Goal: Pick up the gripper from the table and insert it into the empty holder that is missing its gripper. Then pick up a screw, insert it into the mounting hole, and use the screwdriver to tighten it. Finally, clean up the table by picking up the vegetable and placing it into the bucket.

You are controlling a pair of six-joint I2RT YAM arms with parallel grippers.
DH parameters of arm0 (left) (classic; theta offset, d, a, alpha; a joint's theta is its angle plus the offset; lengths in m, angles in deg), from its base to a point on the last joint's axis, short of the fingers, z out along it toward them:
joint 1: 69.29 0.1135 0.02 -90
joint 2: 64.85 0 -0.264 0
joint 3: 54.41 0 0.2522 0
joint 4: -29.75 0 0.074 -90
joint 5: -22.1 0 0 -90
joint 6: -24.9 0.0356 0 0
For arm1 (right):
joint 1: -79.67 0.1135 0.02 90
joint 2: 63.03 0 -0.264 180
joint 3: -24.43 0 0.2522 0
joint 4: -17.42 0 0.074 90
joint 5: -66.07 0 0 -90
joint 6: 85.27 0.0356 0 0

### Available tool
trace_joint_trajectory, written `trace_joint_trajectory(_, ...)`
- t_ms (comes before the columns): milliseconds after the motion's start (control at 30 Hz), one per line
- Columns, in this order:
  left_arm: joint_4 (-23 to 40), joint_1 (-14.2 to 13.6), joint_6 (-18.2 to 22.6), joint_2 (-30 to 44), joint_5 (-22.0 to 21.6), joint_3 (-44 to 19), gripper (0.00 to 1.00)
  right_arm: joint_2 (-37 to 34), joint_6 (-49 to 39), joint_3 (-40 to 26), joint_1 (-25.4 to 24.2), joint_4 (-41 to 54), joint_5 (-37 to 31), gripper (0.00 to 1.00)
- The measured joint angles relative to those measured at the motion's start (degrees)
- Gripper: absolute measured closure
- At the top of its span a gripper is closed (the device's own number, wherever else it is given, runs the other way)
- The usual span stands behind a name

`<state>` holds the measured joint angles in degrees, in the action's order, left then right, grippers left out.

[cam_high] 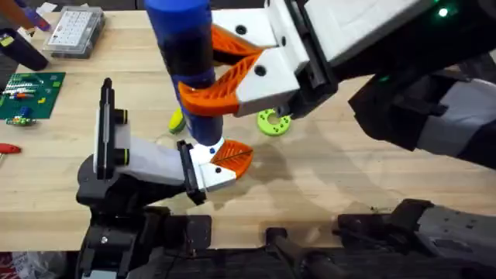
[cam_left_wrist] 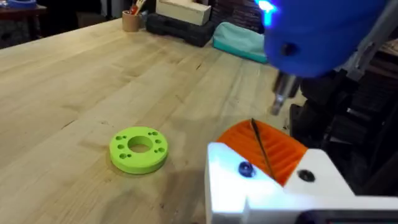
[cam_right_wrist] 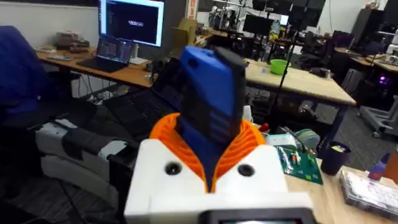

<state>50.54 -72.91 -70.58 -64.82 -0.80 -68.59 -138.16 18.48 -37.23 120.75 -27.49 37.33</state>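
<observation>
- The holder (cam_high: 143,159) lies at the table's near edge, a white-and-grey arm on a black base with yellow-green joint rings; its black end plate points toward the middle of the table. It is my own left arm, so a hard downward push from the driver should not, I judge, tip it or slide it and pull the bit off the screw.
- The gripper (cam_high: 231,158), a small orange ribbed triangle on a white block, sits seated at the holder's end plate. A blue screw (cam_left_wrist: 245,169) shows in its white block in the left wrist view.
- The screwdriver (cam_high: 188,62), a blue cylinder with black bands, stands upright directly above the holder's end plate, its thin metal bit coming down beside the orange finger. If the bit lands off the screw head, it may skate across the plastic or cross-thread the screw.
- The right gripper (cam_high: 225,70) clamps the screwdriver between its orange ribbed pads; a loose hold would let the tool twist.
- The vegetable (cam_high: 177,120), yellow, sits just beyond the holder's end plate, behind the screwdriver; a green disc (cam_high: 273,122) lies farther right.
- The left gripper's state I cannot tell.
</observation>
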Motion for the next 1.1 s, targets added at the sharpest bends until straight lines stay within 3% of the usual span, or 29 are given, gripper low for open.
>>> trace_joint_trajectory(1100, 0.0, 0.0, 0.0, 0.0, 0.0, 0.0, 0.997, -2.9, -0.4, 1.4, 0.0, -0.1, 1.4, 0.979)
